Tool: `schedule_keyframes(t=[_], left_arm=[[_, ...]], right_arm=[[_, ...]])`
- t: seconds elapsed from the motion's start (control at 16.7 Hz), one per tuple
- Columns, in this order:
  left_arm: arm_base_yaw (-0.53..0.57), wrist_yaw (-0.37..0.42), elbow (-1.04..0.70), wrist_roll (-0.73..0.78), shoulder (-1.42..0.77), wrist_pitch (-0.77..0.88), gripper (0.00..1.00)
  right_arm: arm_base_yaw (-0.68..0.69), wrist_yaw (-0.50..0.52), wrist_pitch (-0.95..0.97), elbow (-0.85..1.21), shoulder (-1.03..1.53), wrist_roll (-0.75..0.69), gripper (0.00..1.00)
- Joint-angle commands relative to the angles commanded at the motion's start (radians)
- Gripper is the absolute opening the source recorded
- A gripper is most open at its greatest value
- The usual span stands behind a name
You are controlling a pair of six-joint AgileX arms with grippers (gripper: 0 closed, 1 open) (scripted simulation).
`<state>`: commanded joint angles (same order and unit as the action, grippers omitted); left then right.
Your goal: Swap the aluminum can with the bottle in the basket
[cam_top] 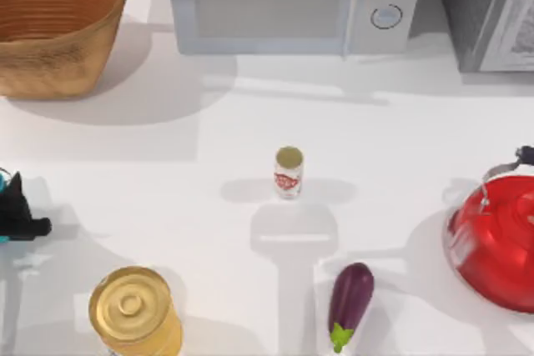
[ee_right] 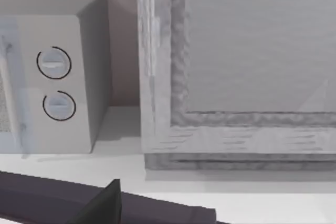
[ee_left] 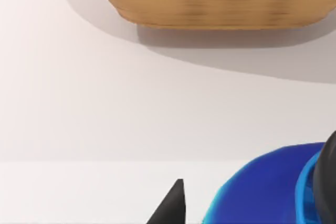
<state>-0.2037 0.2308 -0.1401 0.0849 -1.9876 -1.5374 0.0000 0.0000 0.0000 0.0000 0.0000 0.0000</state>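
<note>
Basket (cam_top: 50, 35): wicker, far-left corner; your landmark. Bottle (ee_left: 273, 187): teal-blue, in front of the basket at the left edge, apparently clamped by the left gripper (cam_top: 21, 218); I judge it a firm hold. Lower it onto bare table, well clear of the basket wall. Aluminum can (cam_top: 288, 172): upright, right of the basket, mid-table. Right gripper (ee_right: 105, 203): parked, fingers' state cannot be told.

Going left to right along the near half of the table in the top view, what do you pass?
Left gripper at the left edge → large gold can → aluminum can → eggplant → red kettle at the right edge.
</note>
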Motion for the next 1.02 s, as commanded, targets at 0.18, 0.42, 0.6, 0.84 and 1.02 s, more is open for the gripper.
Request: schedule_keyframes(t=[0.18, 0.42, 0.6, 0.84, 1.02], left_arm=[[-0.001, 0.0, 0.001, 0.002, 0.0, 0.0, 0.0], [-0.044, -0.045, -0.079, -0.001, 0.059, 0.085, 0.0], [-0.088, -0.099, -0.218, -0.003, 0.153, 0.218, 0.0], [-0.103, -0.157, -0.464, -0.009, 0.273, 0.478, 0.0], [-0.073, -0.176, -0.661, -0.015, 0.319, 0.722, 0.0]], right_arm=[[0.0, 0.0, 0.0, 0.0, 0.0, 0.0, 1.0], [0.0, 0.0, 0.0, 0.0, 0.0, 0.0, 1.0], [0.0, 0.0, 0.0, 0.0, 0.0, 0.0, 1.0], [0.0, 0.0, 0.0, 0.0, 0.0, 0.0, 1.0], [0.0, 0.0, 0.0, 0.0, 0.0, 0.0, 1.0]])
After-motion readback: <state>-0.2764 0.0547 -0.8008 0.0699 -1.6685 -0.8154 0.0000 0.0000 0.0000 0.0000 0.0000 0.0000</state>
